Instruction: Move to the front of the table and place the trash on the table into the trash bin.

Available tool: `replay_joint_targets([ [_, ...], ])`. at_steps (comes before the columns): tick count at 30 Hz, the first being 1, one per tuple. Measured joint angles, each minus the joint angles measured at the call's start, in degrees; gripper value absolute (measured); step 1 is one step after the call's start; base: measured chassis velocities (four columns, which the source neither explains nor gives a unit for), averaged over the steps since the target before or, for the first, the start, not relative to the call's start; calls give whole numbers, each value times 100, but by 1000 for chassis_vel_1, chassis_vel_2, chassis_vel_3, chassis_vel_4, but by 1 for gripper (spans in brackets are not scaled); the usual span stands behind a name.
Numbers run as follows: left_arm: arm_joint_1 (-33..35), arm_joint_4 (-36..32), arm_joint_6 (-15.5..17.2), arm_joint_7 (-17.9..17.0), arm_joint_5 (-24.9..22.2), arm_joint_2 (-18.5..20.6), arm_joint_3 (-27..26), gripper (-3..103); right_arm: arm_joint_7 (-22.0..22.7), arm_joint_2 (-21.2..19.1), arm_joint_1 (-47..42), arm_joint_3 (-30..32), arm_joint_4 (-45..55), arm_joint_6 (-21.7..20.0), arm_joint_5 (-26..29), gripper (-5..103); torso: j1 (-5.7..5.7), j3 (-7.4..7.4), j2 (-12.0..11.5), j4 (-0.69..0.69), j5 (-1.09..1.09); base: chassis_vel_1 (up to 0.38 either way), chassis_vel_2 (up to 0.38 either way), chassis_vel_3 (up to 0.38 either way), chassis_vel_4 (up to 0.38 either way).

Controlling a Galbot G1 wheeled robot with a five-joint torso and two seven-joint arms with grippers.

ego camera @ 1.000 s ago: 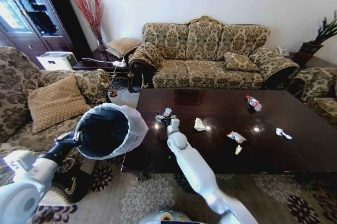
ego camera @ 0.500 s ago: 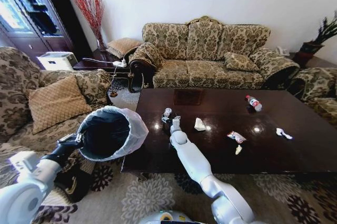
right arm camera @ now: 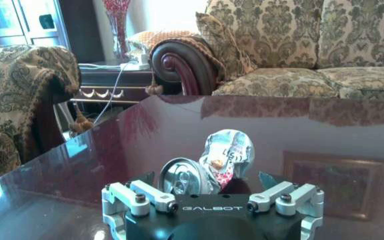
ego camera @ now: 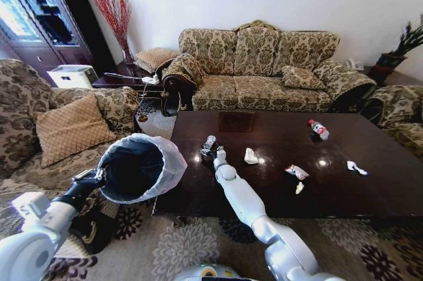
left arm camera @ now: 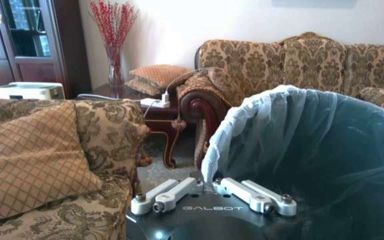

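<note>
My right gripper reaches over the dark glossy table to a crushed silver can. In the right wrist view the can sits between the spread fingers of this gripper, which is open. My left gripper is shut on the rim of the trash bin, holding it tilted off the table's left end. The left wrist view shows this gripper pinching the bag-lined rim of the bin. More trash lies to the right: a white paper wad, a wrapper, a bottle.
A small white scrap lies near the table's right end. A long patterned sofa stands behind the table, armchairs with cushions on the left. A patterned rug covers the floor in front.
My right gripper has slid slightly back and to the right, with the can still between its fingers. The bin in my left gripper has barely shifted.
</note>
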Motion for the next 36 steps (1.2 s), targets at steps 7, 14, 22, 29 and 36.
replay_joint_targets([
  [7, 13, -17, -8, 9, -5, -30, -5, 0, -314, -3, 89, 18, -234, 172, -98, 101, 0, 0, 0, 0, 0, 0, 0, 0, 0],
  [14, -17, -16, -8, 10, 26, -56, 78, 0, -496, -4, 152, 7, -254, 210, -93, 82, 0, 0, 0, 0, 0, 0, 0, 0, 0],
  [22, -11, 6, -25, 8, 38, -74, 94, 0, -633, -5, 167, -6, -286, 162, -95, 49, 0, 0, 0, 1, 0, 0, 0, 0, 0],
  [29, -15, 29, -43, 6, 90, -93, 160, 0, -624, -5, 101, -12, -236, 144, -99, 35, -1, -1, 0, 0, 0, 0, 0, 0, 0],
  [36, -10, 43, -69, 6, 117, -82, 196, 0, -564, -7, -31, -11, 32, 90, -60, 35, 0, 0, 0, 0, -1, 0, 0, 0, 0],
])
